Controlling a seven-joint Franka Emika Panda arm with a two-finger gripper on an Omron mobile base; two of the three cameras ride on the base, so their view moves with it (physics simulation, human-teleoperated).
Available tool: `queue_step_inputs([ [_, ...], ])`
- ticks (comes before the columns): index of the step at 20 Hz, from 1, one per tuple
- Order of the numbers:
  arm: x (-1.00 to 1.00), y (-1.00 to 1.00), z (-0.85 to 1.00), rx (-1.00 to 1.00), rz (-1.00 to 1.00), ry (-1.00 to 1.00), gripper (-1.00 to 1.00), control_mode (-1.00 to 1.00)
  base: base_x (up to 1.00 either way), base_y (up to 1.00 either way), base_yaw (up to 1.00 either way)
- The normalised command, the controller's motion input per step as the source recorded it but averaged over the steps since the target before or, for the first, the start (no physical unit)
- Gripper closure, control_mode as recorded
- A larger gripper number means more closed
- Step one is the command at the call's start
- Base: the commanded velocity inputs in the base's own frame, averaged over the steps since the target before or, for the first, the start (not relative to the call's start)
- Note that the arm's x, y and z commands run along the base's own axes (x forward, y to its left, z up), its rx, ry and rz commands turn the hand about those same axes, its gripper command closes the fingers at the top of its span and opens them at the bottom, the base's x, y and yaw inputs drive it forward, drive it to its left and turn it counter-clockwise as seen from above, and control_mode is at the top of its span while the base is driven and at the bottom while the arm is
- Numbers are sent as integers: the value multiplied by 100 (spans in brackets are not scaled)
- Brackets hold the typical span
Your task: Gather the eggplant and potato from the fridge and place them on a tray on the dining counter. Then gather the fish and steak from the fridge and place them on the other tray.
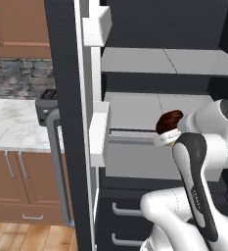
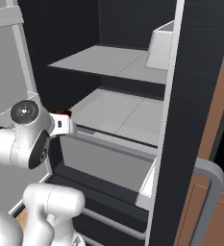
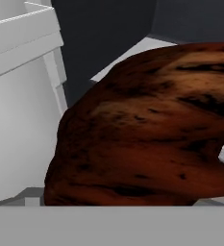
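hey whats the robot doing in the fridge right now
The white robot arm is reaching into the open black fridge. At its gripper sits a brown, charred-looking steak, level with the middle shelf; the hand view shows it up close. It looks held, though the fingertips themselves can't be seen, so the grip isn't certain. The fridge shelves show no other food from here.

The glossy white, rounded robot arm [image 1: 206,147] is built of smooth tube-like shells with bulging joints. A long dark grey strip with a row of small dots runs down one link. In the right base view, a round dark grey cap with a speckled face closes one joint.
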Motion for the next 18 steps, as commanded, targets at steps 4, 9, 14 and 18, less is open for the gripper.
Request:
queue_step_inputs([
  [4,-88,-6,15,0,0,-4,100,-100,0,0,0],
  [9,-37,-3,6,0,0,-2,100,100,-54,-3,0],
  [14,0,0,0,0,0,0,100,100,-99,-12,0],
  [18,0,0,0,0,0,0,100,100,-88,-34,4],
])
